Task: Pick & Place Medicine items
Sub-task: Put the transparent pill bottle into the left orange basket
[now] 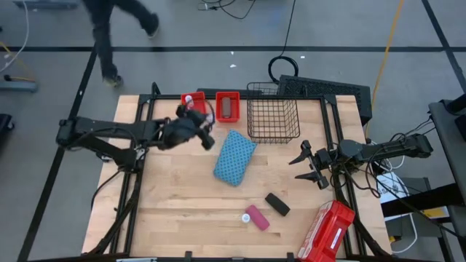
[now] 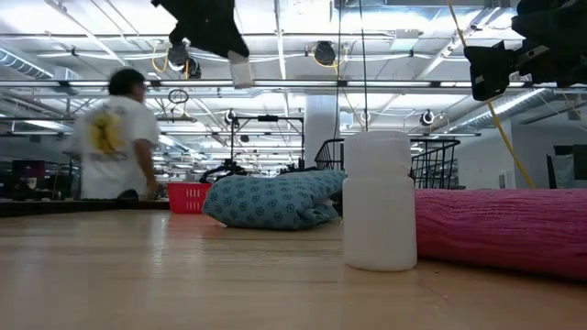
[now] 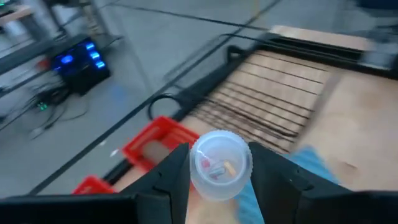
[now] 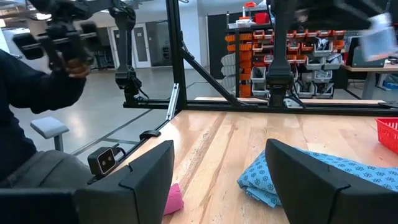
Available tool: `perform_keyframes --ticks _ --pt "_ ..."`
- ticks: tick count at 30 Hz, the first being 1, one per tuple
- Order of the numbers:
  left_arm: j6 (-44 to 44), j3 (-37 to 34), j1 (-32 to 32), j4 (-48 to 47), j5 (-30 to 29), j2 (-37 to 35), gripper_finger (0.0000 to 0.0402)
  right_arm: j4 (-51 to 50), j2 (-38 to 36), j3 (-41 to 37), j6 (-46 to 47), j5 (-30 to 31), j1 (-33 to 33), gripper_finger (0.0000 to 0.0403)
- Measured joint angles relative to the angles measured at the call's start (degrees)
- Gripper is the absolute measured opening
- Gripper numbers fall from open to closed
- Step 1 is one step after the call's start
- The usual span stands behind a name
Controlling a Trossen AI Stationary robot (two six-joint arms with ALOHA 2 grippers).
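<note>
Wooden plank tabletop [image 1: 182, 204] on a black frame, set in an open workshop with a grey floor, cables and shelving. Left claw [image 3: 214, 186]: raised above the far left of the tabletop, clamped on a clear white-capped vial [image 3: 219, 165] just beside two red bins [image 1: 210, 106]; one bin holds a brown oblong box [image 1: 227, 108]. Right claw [image 1: 314, 166]: fingers apart, holding nothing, above the right edge. Wire basket [image 1: 273, 116]: far centre. Blue patterned cloth [image 1: 234, 156]: mid-tabletop. Black oblong box [image 1: 277, 204], pink tube [image 1: 257, 217] and small white vial [image 1: 247, 217]: lying on the near tabletop, box apart from the tube. Red case [image 1: 326, 231]: near right corner. A person [image 1: 116, 29] walks on the floor beyond the far left corner.
</note>
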Motion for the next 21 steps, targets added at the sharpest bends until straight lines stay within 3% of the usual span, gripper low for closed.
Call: perform_keyframes --ticks 13,21 --pt "-3.03 0.0 23.69 -0.37 7.36 1.3 0.0145 0.02 0.01 0.0 0.0 -0.01 0.0 0.0242" --pt "-5.69 0.0 33.09 0.07 12.19 8.76 0.0145 0.02 -0.01 0.02 0.0 -0.01 0.0 0.0242"
